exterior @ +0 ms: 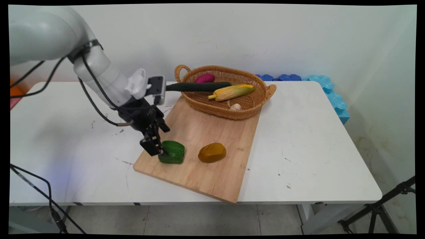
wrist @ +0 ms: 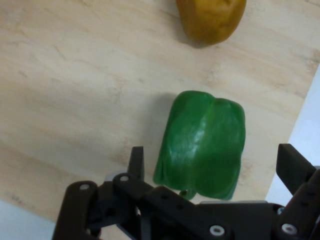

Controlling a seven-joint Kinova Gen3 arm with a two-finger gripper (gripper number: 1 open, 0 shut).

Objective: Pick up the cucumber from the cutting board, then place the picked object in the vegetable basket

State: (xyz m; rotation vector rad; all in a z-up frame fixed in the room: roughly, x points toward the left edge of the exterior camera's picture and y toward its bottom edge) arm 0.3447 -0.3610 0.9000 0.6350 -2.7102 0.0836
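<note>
Gripper [wrist: 212, 167] sits low over green pepper [wrist: 202, 144] on board [exterior: 212, 132], fingers [wrist: 295, 167] wide either side w/o touching, potato [exterior: 212, 152] nearby, I reckon.

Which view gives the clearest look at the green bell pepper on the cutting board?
The hand view: the green bell pepper fills the centre, lobes and stem end visible, lying between the open gripper fingers. In the main view the pepper is small on the wooden cutting board, its left side hidden by the gripper.

Green pepper [wrist: 202, 145] between open jaws, on wooden board [wrist: 75, 100]; yellow-brown potato [wrist: 211, 19] beyond.
</note>
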